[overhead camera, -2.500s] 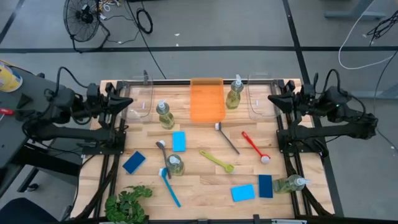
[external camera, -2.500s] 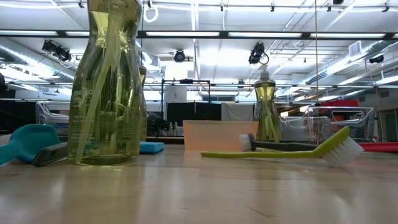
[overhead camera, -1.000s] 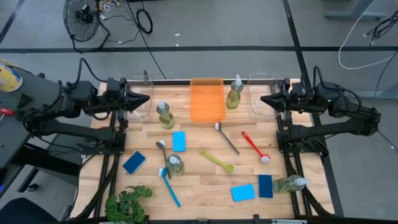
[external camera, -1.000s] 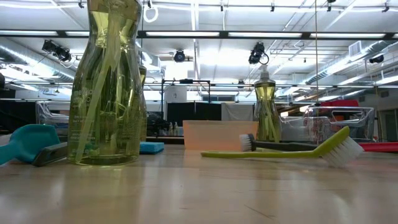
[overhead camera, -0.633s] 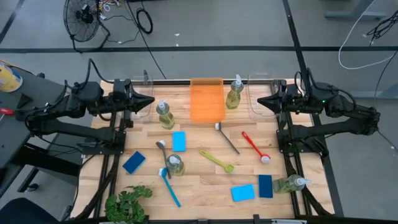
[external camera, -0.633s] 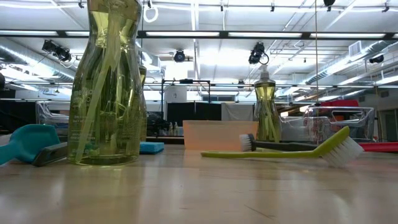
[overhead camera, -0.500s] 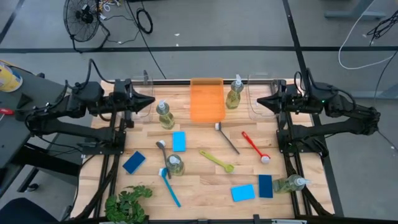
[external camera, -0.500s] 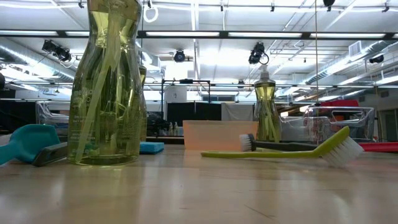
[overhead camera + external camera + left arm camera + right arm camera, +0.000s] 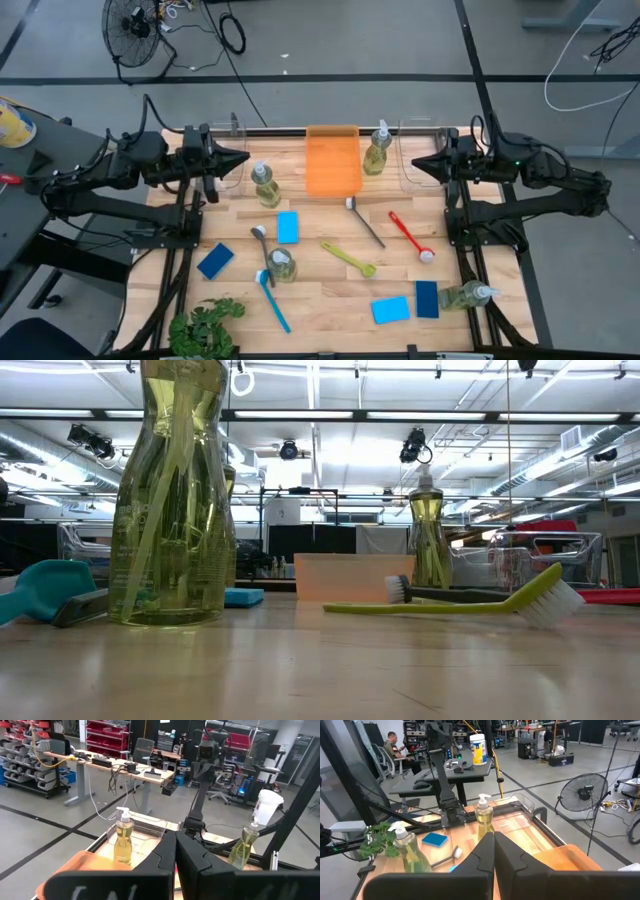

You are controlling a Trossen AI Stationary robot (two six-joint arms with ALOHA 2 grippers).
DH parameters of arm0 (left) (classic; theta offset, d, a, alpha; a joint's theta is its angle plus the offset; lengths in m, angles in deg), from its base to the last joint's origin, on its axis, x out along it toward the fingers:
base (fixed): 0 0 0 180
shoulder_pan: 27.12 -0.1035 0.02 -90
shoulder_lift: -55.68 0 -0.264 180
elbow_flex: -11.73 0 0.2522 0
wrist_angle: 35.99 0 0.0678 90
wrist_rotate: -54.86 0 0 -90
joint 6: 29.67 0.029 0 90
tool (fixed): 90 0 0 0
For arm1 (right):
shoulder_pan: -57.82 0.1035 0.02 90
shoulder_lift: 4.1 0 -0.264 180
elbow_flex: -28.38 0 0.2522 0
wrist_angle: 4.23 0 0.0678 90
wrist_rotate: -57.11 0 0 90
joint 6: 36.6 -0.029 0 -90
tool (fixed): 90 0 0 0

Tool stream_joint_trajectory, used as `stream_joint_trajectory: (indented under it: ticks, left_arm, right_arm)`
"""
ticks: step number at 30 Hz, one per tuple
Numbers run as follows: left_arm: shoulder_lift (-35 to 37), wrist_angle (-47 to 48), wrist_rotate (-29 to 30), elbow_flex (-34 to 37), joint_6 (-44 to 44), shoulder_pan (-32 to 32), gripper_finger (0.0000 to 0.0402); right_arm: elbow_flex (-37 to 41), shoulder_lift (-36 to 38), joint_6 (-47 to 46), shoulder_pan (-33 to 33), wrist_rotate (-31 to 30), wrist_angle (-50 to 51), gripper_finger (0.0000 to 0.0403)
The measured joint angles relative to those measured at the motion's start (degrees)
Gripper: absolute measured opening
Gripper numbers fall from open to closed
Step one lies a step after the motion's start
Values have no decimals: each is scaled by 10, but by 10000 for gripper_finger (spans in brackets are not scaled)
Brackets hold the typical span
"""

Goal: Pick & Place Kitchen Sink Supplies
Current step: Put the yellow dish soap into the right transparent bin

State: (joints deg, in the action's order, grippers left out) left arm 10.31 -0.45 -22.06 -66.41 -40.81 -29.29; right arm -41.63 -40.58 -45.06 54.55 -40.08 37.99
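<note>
Supplies untouched: pump bottles [image 9: 265, 186], sponges [image 9: 288, 227] and brushes [image 9: 348, 258] all lie loose on the tabletop [image 9: 330, 290], orange tray [image 9: 333, 160] bare, left pincer [image 9: 241, 157] and right pincer [image 9: 419, 163] both closed, empty, at the rear corners.

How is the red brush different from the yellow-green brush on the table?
The red brush is red with a white round head; the yellow-green brush is yellow-green with white bristles. The red brush lies nearer the right arm; the yellow-green brush lies mid-table. Both are thin, long-handled, flat on the wood, slanting the same way, and untouched.
</note>
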Motion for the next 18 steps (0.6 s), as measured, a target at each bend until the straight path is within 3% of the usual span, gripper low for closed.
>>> stream_joint_trajectory:
  ticks: [10,18]
  left_arm:
    - [0,0,9,0,0,0,12]
    - [0,0,42,0,0,0,12]
  right_arm:
    - [0,-26,14,0,-184,31,15]
    - [0,-56,31,-20,-204,48,79]
